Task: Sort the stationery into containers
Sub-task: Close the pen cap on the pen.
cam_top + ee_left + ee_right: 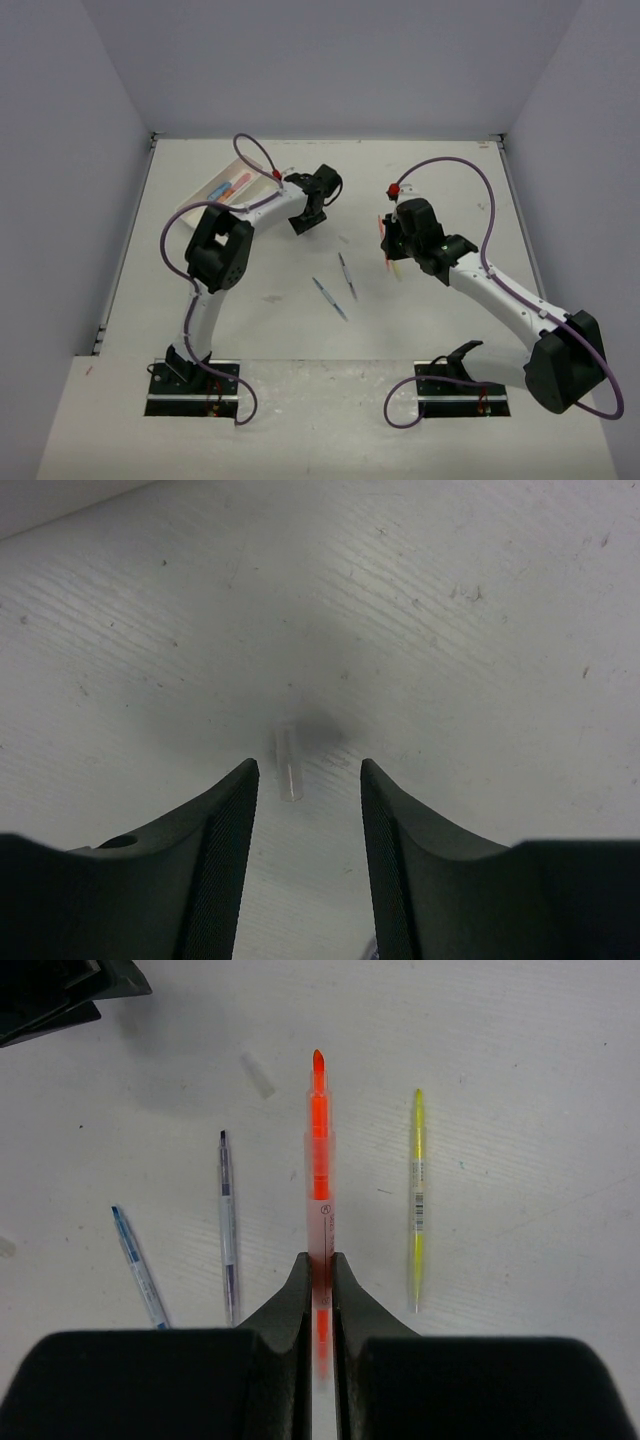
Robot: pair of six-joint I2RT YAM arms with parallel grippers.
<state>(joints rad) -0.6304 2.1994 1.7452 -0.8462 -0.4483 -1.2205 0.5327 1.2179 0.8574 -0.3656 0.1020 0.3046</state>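
Note:
My right gripper [320, 1258] is shut on an orange marker [318, 1150], held a little above the table with its tip pointing away; in the top view this gripper [385, 248] is right of centre. On the table below lie a yellow marker [417, 1200] and two thin blue-grey pens [227, 1222] [137, 1265], which also show in the top view [347, 275] [330, 298]. My left gripper [308, 766] stands open just above the table, nothing between its fingers, with a small clear cap-like piece [288, 763] just beyond its tips. A white tray [222, 187] at the back left holds pink and blue items.
The left arm's elbow [220, 245] partly covers the tray. My left gripper [303, 220] is near the table's middle back, close to the clear piece [257, 1073]. White walls close the table on three sides.

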